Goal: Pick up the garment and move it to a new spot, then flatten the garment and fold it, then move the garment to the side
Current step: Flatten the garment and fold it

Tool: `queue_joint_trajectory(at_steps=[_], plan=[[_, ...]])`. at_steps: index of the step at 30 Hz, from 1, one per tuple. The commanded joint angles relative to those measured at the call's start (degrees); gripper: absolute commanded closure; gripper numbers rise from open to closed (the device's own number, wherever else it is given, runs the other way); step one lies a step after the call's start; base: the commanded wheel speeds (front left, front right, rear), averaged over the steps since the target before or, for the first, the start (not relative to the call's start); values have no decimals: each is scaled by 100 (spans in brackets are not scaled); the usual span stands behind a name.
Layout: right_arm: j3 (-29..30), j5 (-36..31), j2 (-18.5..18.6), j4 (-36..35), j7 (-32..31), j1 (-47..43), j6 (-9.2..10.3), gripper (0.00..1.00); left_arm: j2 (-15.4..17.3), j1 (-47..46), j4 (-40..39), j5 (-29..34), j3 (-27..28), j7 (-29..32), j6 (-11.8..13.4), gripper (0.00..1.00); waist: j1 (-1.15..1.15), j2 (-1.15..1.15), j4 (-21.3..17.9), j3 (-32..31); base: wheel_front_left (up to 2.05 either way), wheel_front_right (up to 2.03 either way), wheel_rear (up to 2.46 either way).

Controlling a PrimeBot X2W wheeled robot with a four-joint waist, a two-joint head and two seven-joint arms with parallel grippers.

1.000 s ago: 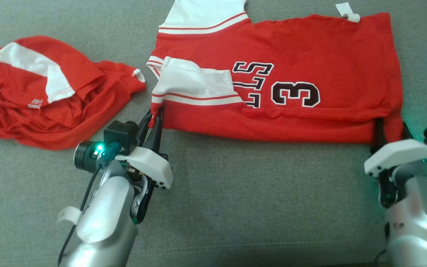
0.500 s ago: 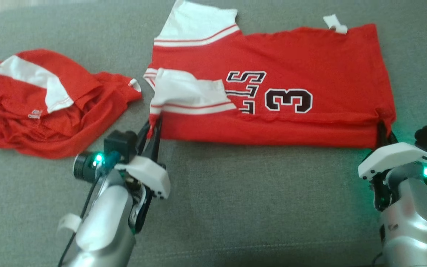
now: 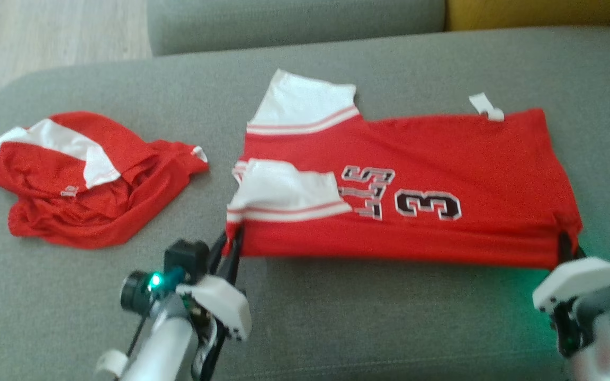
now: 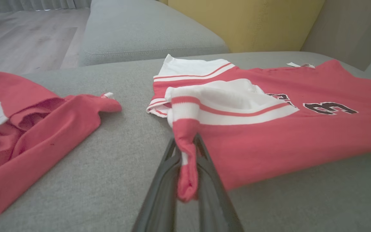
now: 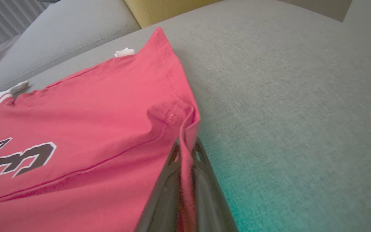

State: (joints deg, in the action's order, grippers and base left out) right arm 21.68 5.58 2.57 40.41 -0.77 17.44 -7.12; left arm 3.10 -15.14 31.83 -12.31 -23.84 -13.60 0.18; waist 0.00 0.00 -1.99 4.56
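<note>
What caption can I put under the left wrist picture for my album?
Left gripper pinching a corner of the red jersey on the grey sofa.

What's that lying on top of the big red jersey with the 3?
A white sleeve with red stripes is folded over the jersey, covering part of the black lettering. The letters under it cannot be seen.

The head view looks forward and down from high over the grey sofa seat (image 3: 337, 317), with the left pincer (image 3: 232, 238) and right pincer (image 3: 566, 241) near its lower edge. Each wrist view sits low and close behind its own pincer, skimming the seat toward the grey cushion (image 4: 147, 35) beyond. All 3 share the red jersey (image 3: 442, 159).
</note>
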Motion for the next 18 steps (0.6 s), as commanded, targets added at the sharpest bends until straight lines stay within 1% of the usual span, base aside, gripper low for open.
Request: queue_joint_trajectory(at_steps=[1,8,14,15,16,17,18], plan=[[-84,52,58,-327,-61,-69,-36,100,160,-52,-223,-23,163,17,42,100,0,0,-32,-128,0,0,0],[-165,230,37,-1192,-538,-766,-36,100,202,500,-512,-43,-1,277,116,100,0,0,-113,-247,0,0,0],[-321,409,33,-1570,-671,-950,-36,100,189,639,-593,-89,-97,388,124,100,0,0,-172,-184,0,0,0],[-323,391,33,-1622,-629,-959,-36,64,187,636,-598,-97,-101,393,130,70,0,0,-183,-169,0,0,0],[-327,382,33,-1663,-589,-963,-36,0,188,630,-602,-102,-101,393,141,27,0,0,-195,-155,0,0,0],[-337,385,33,-1709,-540,-959,-36,0,192,621,-607,-102,-97,385,158,0,0,0,-207,-141,0,0,0],[-355,400,32,-1754,-490,-951,-36,0,194,610,-608,-108,-90,379,172,0,0,0,-218,-131,0,0,0]])
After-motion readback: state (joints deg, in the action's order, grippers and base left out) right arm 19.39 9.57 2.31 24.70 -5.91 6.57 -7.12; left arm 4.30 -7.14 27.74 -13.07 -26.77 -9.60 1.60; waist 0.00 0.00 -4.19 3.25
